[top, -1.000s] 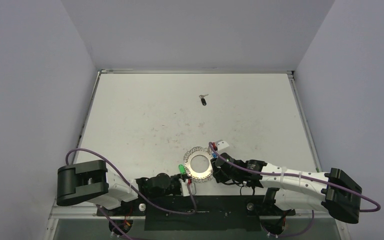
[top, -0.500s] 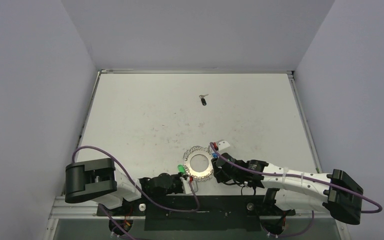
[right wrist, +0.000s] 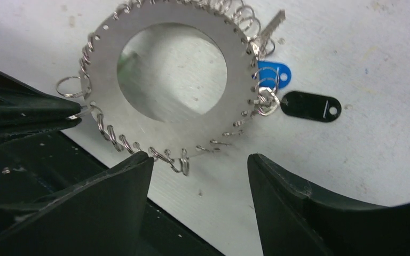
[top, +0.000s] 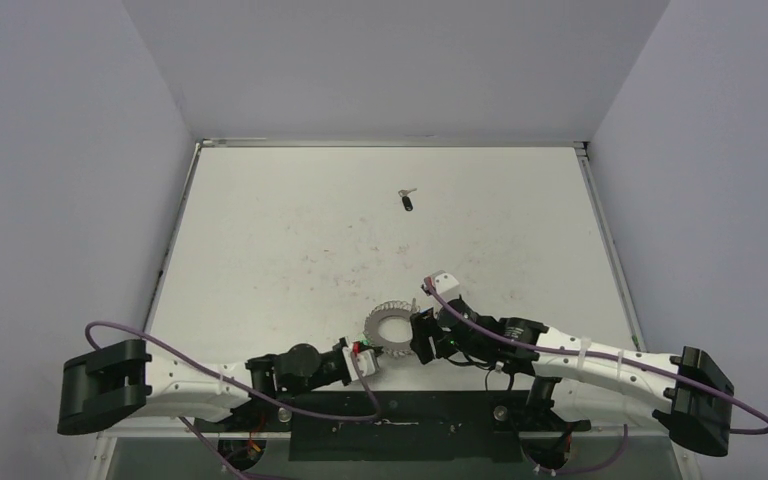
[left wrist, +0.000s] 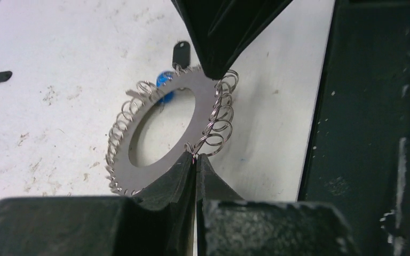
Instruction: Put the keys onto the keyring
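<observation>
Near the front edge of the white surface (top: pixel 290 230), the left claw (left wrist: pixel 195 159) is pressed together. Its fingertips (left wrist: pixel 184 172) pinch one small wire loop on the rim of the large round silvery metal keyring (left wrist: pixel 205 98), a flat plate with a hollow centre and looped wire all round. Opposite it, the right claw (right wrist: pixel 200 158) is spread and grips nothing, with the keyring's rim just beyond the gap between its dark fingers (right wrist: pixel 112 202). On the keyring's side away from the left claw, a tiny silver key with a black plastic head (right wrist: pixel 309 105) lies on the surface against the rim loops, just beside a blue-headed key (right wrist: pixel 272 73). Whether it hangs from a loop I cannot tell. Well apart, toward the far side of the surface, the other black-headed key (top: pixel 407 203) lies alone.
</observation>
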You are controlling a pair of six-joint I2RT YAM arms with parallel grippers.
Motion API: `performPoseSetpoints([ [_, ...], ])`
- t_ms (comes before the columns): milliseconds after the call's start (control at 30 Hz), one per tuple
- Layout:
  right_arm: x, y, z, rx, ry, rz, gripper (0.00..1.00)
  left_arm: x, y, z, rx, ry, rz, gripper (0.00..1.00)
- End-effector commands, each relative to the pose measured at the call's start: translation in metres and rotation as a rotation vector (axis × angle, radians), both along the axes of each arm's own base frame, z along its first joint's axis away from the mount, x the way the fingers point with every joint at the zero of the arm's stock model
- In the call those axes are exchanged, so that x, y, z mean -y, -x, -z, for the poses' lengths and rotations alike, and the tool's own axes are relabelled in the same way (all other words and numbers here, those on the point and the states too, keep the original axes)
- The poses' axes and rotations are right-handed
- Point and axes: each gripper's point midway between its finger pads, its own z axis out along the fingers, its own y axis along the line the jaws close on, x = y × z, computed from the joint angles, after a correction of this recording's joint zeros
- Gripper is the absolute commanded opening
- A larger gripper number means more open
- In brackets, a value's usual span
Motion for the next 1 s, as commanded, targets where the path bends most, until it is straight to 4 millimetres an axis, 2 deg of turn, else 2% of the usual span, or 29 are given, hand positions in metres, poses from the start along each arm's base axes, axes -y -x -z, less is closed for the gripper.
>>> performPoseSetpoints([
  [0,-0.041,-0.008,-0.053,0.099,-0.212,-0.119,0.68,-0.003,0.015,-0.015,-0.071,0.077,0.040,0.00],
  [67,-0.050,-0.009,-0.066,0.140,-0.248,-0.172,0.69,-0.007,0.020,-0.020,-0.085,0.108,0.053,0.00],
  [233,-0.074,0.003,-0.095,0.278,-0.343,-0.440,0.72,-0.016,0.027,-0.031,-0.099,0.165,0.076,0.00],
  [400,-0.085,0.023,-0.115,0.434,-0.423,-0.685,0.71,-0.020,0.030,-0.041,-0.086,0.207,0.090,0.00],
  [533,-0.088,0.029,-0.123,0.569,-0.440,-0.803,0.65,-0.020,0.030,-0.042,-0.077,0.205,0.095,0.00],
  [733,-0.090,0.025,-0.124,0.607,-0.436,-0.807,0.62,-0.016,0.032,-0.042,-0.065,0.181,0.118,0.00],
  [967,-0.091,0.021,-0.121,0.482,-0.472,-0.694,0.63,-0.011,0.025,-0.049,-0.077,0.203,0.077,0.00],
])
